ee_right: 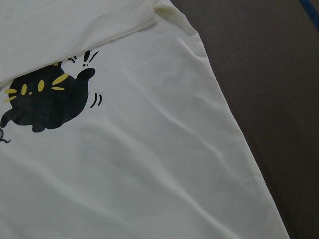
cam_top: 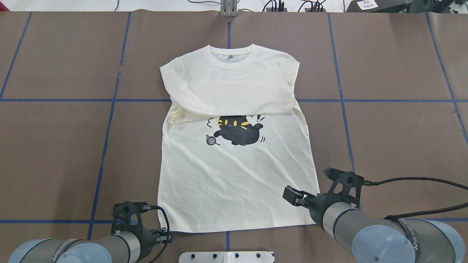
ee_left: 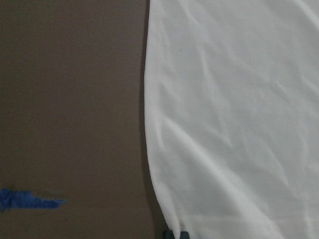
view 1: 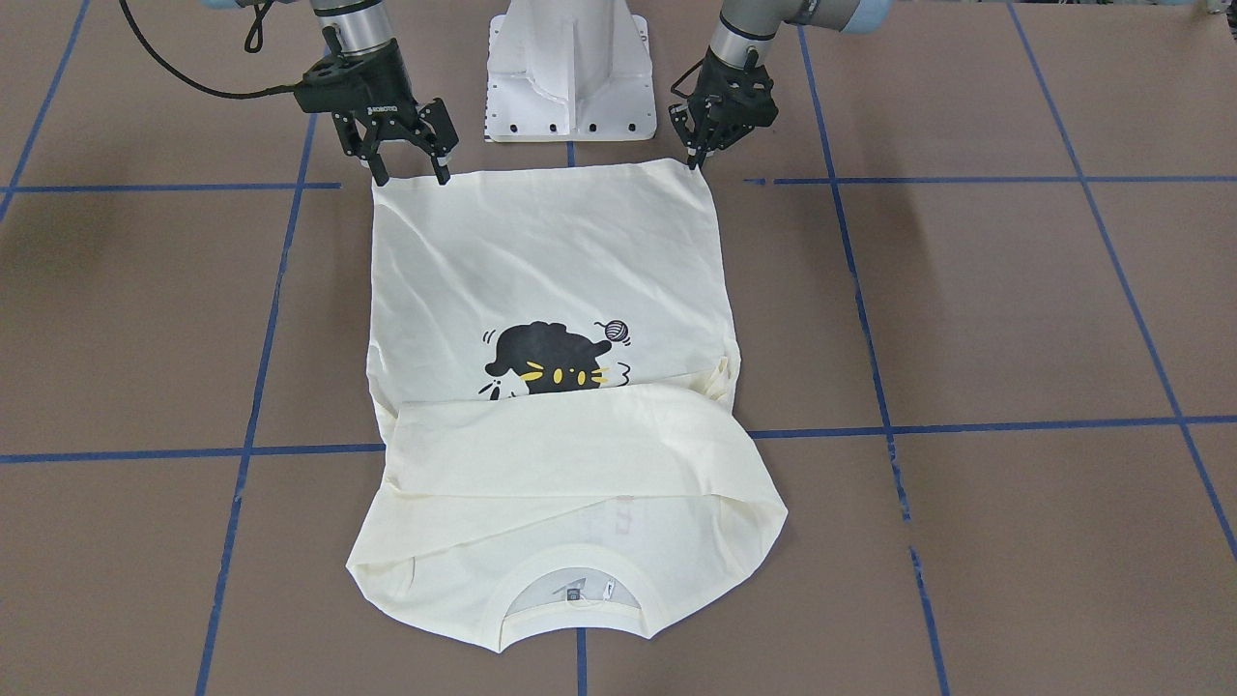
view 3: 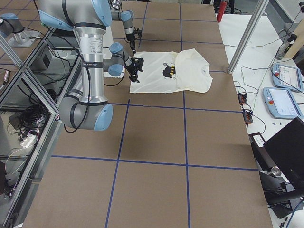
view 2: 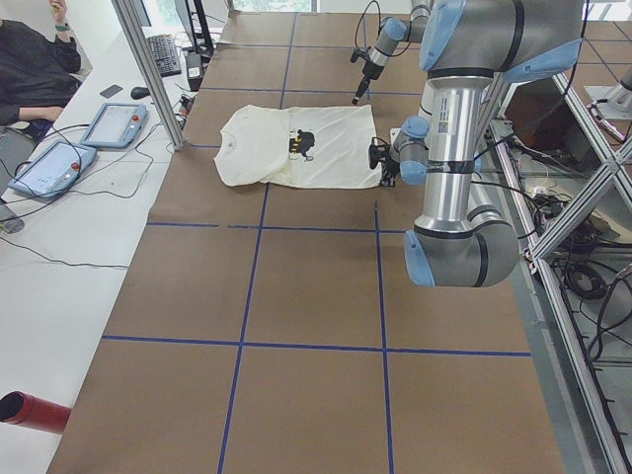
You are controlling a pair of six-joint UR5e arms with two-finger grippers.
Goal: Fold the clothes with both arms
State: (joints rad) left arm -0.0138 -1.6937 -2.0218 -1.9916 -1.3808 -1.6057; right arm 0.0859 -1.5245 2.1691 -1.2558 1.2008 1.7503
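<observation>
one cream long-sleeved cotton t-shirt with a black cat print (cam_top: 237, 175) lies flat, front up, in the middle of the brown worktop marked with blue tape lines (cam_top: 384, 146). its ribbed collar (cam_top: 229, 49) is on the far side from the robot and its straight hem (cam_top: 237, 223) on the near side. both of its sleeves (cam_top: 234, 95) are already laid across the chest, covering the top of the print. there are two arms and two end effectors, one at each near hem corner. the right end effector (view 1: 411, 174) has its fingers spread wide with their tips well above the cloth near the hem, holding nothing. the left end effector (view 1: 696, 162) has its fingers drawn close together at the other corner. whether cloth is pinched between them i cannot tell. to my eye the shirt is light, soft and floppy, wrinkled already, so it will sag and drag if lifted by one point. the two hem corners look like the right places to take hold, both raised together so the fabric stays taut between them.
</observation>
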